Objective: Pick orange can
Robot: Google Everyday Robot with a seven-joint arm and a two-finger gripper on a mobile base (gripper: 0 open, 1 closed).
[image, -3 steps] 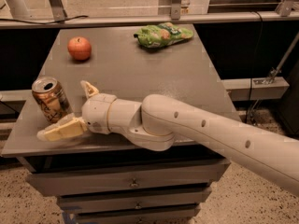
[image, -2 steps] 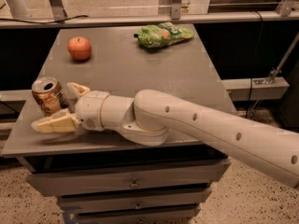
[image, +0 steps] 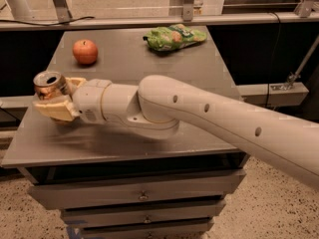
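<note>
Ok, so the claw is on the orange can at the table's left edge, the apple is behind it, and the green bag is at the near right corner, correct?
Not quite. The green bag lies at the far edge of the table, to the right of the apple, not at the near right corner, as the camera view shows. The rest holds: the claw is on the orange can at the left edge, with the apple behind it.

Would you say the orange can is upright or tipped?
Upright: the orange can shows its silver top upward, clasped by the gripper at the table's left side.

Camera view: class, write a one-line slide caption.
Gripper clasps the orange can at the table's left edge; an apple and green snack bag sit farther back.
</note>
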